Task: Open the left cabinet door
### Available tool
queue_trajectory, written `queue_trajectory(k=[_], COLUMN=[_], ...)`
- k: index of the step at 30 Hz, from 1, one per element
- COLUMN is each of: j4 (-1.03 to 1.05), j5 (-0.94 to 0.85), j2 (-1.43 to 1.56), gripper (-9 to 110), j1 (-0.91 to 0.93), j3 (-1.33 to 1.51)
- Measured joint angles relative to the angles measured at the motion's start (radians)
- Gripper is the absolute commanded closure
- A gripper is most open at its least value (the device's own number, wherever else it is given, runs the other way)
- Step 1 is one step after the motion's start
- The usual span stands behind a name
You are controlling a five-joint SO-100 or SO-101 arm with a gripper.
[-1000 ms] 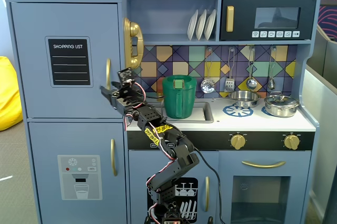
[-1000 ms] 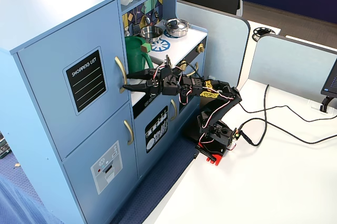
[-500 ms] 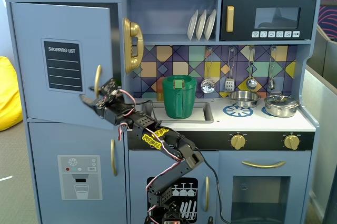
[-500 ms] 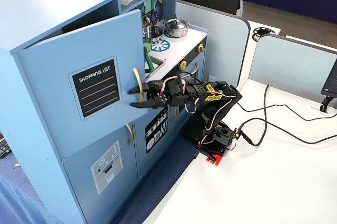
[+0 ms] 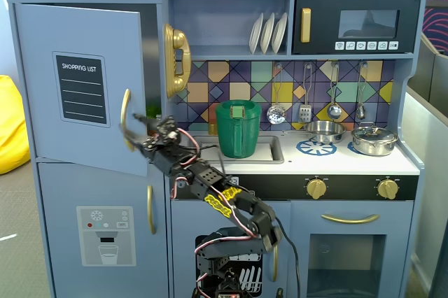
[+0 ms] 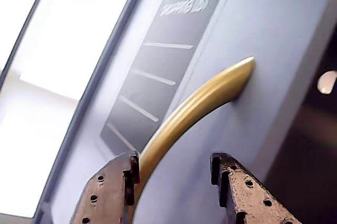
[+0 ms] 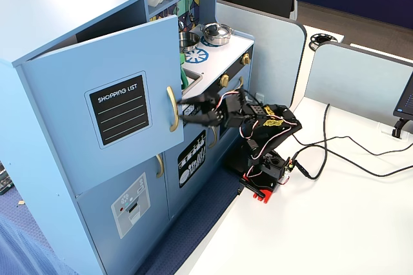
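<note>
The left cabinet door [image 5: 77, 67] is blue-grey with a black "SHOPPING LIST" panel [image 5: 82, 89] and a curved gold handle [image 5: 124, 119]. It stands ajar, its handle edge swung out from the cabinet, as both fixed views show [image 7: 110, 75]. My gripper [image 5: 134, 134] is open at the lower part of the handle [image 7: 172, 108]. In the wrist view the handle [image 6: 200, 103] runs down between my jaws, close against the left fingertip [image 6: 129, 174], and the gripper [image 6: 176, 169] is not closed on it. The panel [image 6: 168, 61] lies behind.
Below is the door with the water-dispenser graphic [image 5: 105, 235]. A gold toy phone [image 5: 176, 60] hangs by the door's free edge, and a green pot [image 5: 238, 129] sits in the sink. My arm's base [image 7: 264, 172] and cables [image 7: 348, 152] are on the white table.
</note>
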Motion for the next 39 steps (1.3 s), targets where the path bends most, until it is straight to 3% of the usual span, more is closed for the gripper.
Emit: queue_trajectory(k=[8,16,39], j4=[0.126,0.163,-0.063], j5=[0.109,0.195,0.025], j2=[0.144,0.015,-0.272], gripper=[95,95,96], j1=[0.224,0.354,-0.135], j3=[0.000,0.002,0.003])
